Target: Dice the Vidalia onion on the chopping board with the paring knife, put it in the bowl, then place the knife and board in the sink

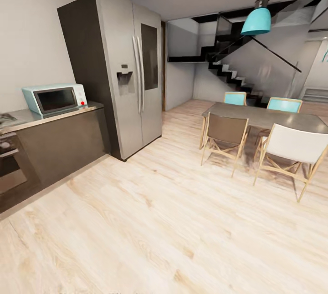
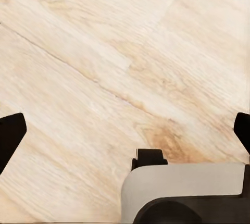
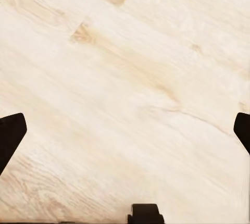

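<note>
I am in the kitchen with a light wood floor (image 1: 173, 221) ahead. A grey countertop (image 1: 50, 116) over dark cabinets runs along the left wall. The sink, onion, chopping board, paring knife and bowl are out of view. My left gripper (image 2: 125, 130) hangs open over bare floor, its dark fingertips (image 2: 10, 133) spread wide. My right gripper (image 3: 125, 133) is open too, with its fingertips (image 3: 10, 135) far apart above the floorboards and nothing between them.
A pale blue microwave (image 1: 55, 99) sits on the counter, beside a tall steel fridge (image 1: 130, 71). An oven front (image 1: 9, 166) is at the far left. A dining table (image 1: 269, 119) with several chairs (image 1: 225, 137) stands at the right. Stairs (image 1: 232, 73) rise beyond.
</note>
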You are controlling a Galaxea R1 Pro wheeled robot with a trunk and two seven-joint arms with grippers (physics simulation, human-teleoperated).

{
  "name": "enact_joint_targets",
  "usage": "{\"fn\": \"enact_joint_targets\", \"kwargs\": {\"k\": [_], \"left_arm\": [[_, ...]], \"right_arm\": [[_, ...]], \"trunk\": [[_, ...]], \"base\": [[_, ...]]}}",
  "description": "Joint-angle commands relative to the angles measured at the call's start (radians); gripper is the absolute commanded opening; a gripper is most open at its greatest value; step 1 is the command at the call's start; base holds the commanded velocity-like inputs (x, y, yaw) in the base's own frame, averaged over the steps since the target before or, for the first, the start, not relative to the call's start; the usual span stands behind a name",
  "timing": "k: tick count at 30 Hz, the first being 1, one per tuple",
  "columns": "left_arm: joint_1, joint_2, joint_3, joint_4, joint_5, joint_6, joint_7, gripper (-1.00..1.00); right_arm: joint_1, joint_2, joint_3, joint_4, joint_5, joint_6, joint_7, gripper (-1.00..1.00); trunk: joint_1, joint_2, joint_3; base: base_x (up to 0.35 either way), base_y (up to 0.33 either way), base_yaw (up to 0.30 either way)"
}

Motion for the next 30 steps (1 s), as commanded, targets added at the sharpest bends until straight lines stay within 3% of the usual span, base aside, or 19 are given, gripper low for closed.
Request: {"fn": "enact_joint_targets", "kwargs": {"k": [1,30], "left_arm": [[0.0,0.0,0.001,-0.001,0.001,-0.002,0.0,1.0],[0.0,-0.001,0.001,-0.001,0.001,-0.002,0.0,1.0]], "right_arm": [[-0.001,0.0,0.0,0.001,0.0,-0.003,-0.001,1.0],[-0.001,0.003,0.002,0.001,0.0,-0.003,-0.001,1.0]], "trunk": [[0.0,0.0,-0.002],[0.0,0.0,-0.028]], "base": [[0.053,-0.175,0.237],[0.005,-0.015,0.245]]}}
